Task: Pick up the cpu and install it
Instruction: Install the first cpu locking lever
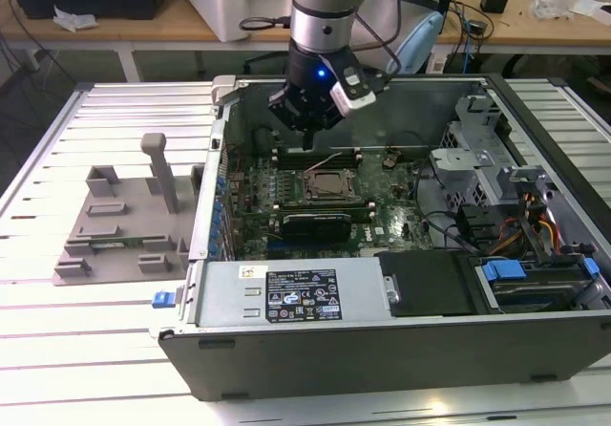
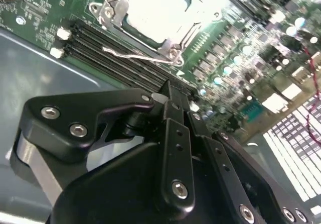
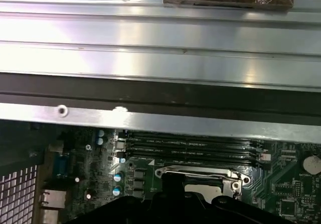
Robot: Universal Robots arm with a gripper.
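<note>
We see the arm reaching down into the open computer case (image 1: 382, 350), which lies on its side on the slatted metal tabletop (image 1: 57, 302). In the exterior view the gripper (image 1: 307, 138) hangs just above the green motherboard (image 1: 391, 218), over the row of dark memory slots (image 1: 315, 158) at the far side of the socket (image 1: 330, 186).

In the second wrist view the gripper (image 2: 170, 91) shows its black fingers (image 2: 176, 133) drawn together, with no gap between the tips that we can make out and nothing held between them. The tips stand over the memory slots (image 2: 110, 40), just beside the socket's thin wire lever (image 2: 135, 57).

The cpu (image 2: 155, 8) sits in the socket, its pale metal top showing bright inside the metal frame (image 2: 116, 14), which lies around it. In the first wrist view we also see a pale strip of the cpu (image 3: 200, 188) within the frame (image 3: 200, 173), partly hidden by the dark gripper body below it. In the exterior view the cpu (image 1: 330, 185) reads as a pale square in the middle of the socket. We cannot tell whether the frame is latched down.

To the exterior view's left of the case, a grey plastic tray (image 1: 124, 244) with upright posts rests on the tabletop, well apart from the gripper. A blue clip (image 1: 164, 299) lies near the case's front corner.
</note>
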